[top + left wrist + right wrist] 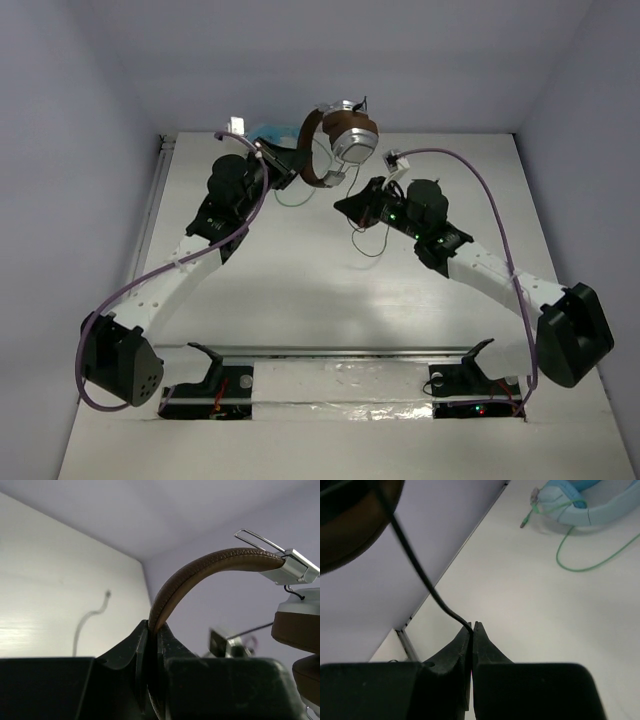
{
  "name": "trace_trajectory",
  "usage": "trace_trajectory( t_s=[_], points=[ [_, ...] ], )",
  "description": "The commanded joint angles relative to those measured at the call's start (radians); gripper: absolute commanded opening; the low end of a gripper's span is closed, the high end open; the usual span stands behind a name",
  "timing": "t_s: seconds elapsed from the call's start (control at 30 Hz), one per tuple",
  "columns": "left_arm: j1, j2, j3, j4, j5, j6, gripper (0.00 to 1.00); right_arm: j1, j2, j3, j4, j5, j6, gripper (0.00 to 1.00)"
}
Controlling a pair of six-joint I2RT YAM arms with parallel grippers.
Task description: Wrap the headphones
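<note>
White bench (pixel 300 300), lit brightest near its middle. From the near edge, two pale arms angled in toward the far edge: left arm (pixel 200 250) up from the near left corner, right arm (pixel 490 270) up from the near right corner.

Lifted clear of the bench over the middle of the far edge: the headphones (pixel 335 140). Brown headband (pixel 310 150) arching on the left side, silver earcup (pixel 352 143) on the right, brown pads tucked inside.

Flat on the bench by the far edge, left of middle and behind the left wrist: light blue headphones (pixel 590 505), with a green cable (pixel 580 565) looping loose across the surface beside them.

Left gripper (pixel 154 627): clamped tight on the headband, strap pinched edge-on between both jaws and curving up and rightward out of them to a metal slider.

Right gripper (pixel 472 625): closed to a sliver, nipping the thin dark cable (pixel 420 575) at the very fingertips. From there, taut up and leftward to a brown pad at the top left corner of the wrist view. Below that gripper in the overhead view, slack hanging in a loop; touching the bench or not, cannot tell.
</note>
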Motion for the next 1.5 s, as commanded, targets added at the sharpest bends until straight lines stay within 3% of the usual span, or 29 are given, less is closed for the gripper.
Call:
trace_trajectory(
  t_s=[0.0,0.13,0.37,0.57,0.67,0.83,1.03,1.1,1.23,1.47],
  points=[
    [-0.026,-0.061,0.001,0.109,-0.304,0.035,0.00,0.051,-0.088,-0.003,-0.063,0.108,0.007,0.00],
    [-0.065,-0.096,-0.044,0.077,-0.516,0.117,0.00,0.121,-0.178,-0.037,-0.121,0.191,0.013,0.00],
    [-0.196,-0.061,-0.030,0.030,-0.852,0.316,0.00,0.218,-0.238,-0.046,-0.242,0.133,0.001,0.01],
    [-0.323,0.011,0.002,-0.003,-1.030,0.448,0.00,0.255,-0.235,0.029,-0.451,0.144,-0.053,0.01],
    [-0.343,0.018,-0.019,-0.015,-1.055,0.514,0.00,0.264,-0.278,0.052,-0.557,0.164,-0.070,0.01],
    [-0.391,0.031,-0.034,-0.199,-1.113,0.553,0.00,0.264,-0.370,0.092,-0.692,0.138,-0.083,0.06],
    [-0.455,0.036,-0.022,-0.416,-0.960,0.609,0.00,0.264,-0.302,0.196,-0.859,0.165,-0.169,0.10],
    [-0.455,0.044,-0.002,-0.488,-0.836,0.638,0.00,0.264,-0.274,0.233,-0.914,0.165,-0.198,0.03],
    [-0.466,0.053,0.028,-0.685,-0.691,0.698,0.00,0.264,-0.226,0.274,-0.963,0.167,-0.221,0.02],
    [-0.466,-0.038,0.022,-0.812,-0.451,0.815,0.00,0.264,-0.179,0.352,-1.054,0.258,-0.252,0.02]
  ],
)
